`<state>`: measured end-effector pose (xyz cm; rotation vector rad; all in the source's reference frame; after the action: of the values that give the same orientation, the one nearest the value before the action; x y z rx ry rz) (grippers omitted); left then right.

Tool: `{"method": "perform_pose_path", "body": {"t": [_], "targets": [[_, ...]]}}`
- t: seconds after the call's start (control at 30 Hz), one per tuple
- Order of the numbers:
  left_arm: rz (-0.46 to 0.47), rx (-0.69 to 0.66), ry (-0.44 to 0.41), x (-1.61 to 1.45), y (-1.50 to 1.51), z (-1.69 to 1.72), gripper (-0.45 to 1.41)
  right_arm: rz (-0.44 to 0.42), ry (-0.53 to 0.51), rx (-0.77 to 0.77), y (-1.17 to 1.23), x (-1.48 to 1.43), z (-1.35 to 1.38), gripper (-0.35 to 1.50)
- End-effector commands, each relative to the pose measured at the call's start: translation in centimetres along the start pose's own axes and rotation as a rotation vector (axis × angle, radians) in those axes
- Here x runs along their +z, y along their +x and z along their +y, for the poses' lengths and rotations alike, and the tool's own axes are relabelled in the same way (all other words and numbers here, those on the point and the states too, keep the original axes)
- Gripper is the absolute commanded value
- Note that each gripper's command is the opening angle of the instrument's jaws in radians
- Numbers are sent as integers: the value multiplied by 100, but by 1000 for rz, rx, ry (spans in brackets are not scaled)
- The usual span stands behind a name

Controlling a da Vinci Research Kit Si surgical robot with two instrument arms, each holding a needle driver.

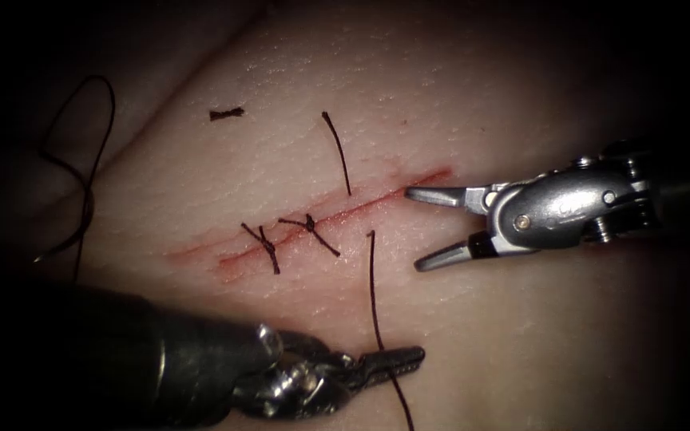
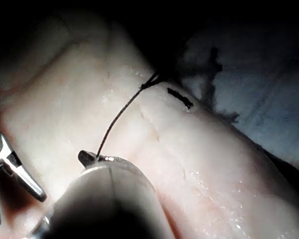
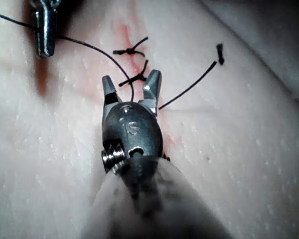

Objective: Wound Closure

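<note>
My left tool (image 1: 397, 359) grips the thread (image 1: 373, 291), which runs lengthwise up toward the cut (image 1: 337, 214), while my right tool (image 1: 415, 227) stands wide, empty, at the cut's right end.

Right gripper (image 1: 417, 227): polished bright metal, glossy, jaws spread apart. Left gripper (image 1: 397, 361): darker metal, duller sheen, jaws closed on the thread (image 1: 374, 295). Thread is seen as dark, matt, thin fibre. Tissue (image 1: 521, 335): pale, moist, softly glossy, finely pebbled skin texture. Cut (image 1: 337, 214) at 9 o'clock from right gripper is lined with wet red fluid (image 1: 201, 254).
</note>
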<state>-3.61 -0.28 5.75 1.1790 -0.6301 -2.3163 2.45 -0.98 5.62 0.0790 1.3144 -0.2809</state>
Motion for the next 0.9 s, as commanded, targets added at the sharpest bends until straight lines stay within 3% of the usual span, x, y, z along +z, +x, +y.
{"method": "perform_pose_path", "body": {"t": [0.03,0.13,0.73,0.83,0.9], "targets": [[0,-4,-2,5,1,4,-45,13,3,-11,3,19,-4,93],[1,-10,-5,0,-5,-3,-45,31,23,-35,10,30,-9,98],[-4,-16,-7,-2,-14,-10,-45,56,73,-123,20,56,-25,76],[-3,-16,-8,-4,-15,-9,-45,48,91,-127,19,60,-26,46],[-2,-16,-8,-5,-15,-9,-45,44,121,-132,18,61,-25,-35]]}}
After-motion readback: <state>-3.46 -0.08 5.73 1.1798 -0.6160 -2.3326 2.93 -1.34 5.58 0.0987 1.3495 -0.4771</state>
